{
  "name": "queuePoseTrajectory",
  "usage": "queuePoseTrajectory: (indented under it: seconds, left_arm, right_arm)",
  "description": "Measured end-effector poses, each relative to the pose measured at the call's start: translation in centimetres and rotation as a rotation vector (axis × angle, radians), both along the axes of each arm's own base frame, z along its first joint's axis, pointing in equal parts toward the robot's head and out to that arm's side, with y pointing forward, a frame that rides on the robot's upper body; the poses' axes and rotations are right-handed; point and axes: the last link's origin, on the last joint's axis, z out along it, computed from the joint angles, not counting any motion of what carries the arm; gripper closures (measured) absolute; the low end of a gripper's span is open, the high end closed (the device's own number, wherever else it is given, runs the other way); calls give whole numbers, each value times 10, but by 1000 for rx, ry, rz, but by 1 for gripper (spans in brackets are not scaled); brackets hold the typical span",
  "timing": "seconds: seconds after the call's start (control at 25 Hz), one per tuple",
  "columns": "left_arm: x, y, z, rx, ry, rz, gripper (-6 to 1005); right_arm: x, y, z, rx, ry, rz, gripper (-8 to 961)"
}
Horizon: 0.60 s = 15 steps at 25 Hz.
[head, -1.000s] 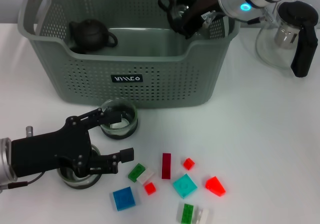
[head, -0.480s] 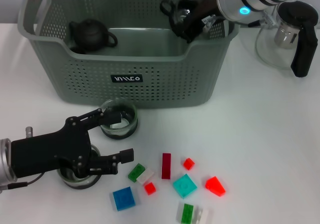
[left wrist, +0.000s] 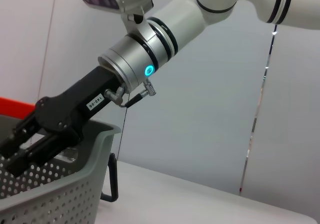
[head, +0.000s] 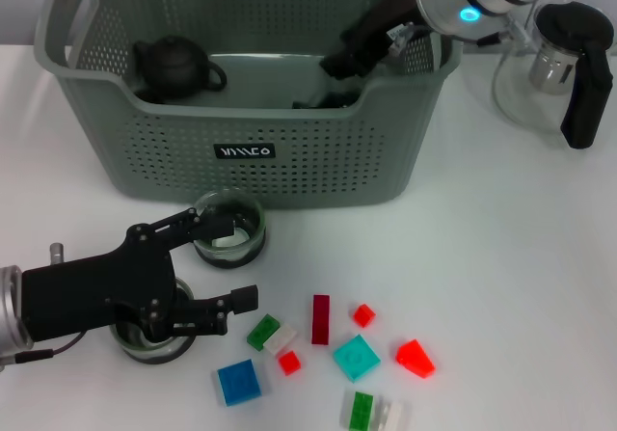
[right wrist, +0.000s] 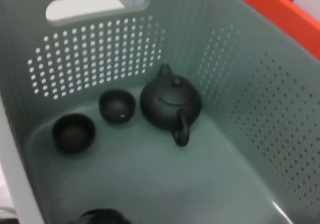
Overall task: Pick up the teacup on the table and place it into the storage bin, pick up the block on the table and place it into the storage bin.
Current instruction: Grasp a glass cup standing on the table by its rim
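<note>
Your right gripper point(head: 339, 63) hangs off a white forearm with a lit blue ring just behind it, the black body angled downward; its fingers point(left wrist: 20, 146) sit slightly apart and hold nothing. Your left gripper point(head: 217, 272) sits low and near your body, black housing lying roughly level, its two fingers spread wide, one reaching farther from you than the other, nothing gripped between them.

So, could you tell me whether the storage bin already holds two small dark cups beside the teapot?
Yes, the right wrist view shows two small dark cups on the floor of the storage bin, close beside the dark teapot.
</note>
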Motion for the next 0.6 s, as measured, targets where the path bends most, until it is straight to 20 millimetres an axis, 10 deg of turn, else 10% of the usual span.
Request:
queuePoseTrajectory:
  seconds: [0.6]
  left_arm:
    - [-2, -1, 2, 9, 7, 5, 131]
  right_arm:
    - [-55, -17, 58, 41, 248, 150, 194]
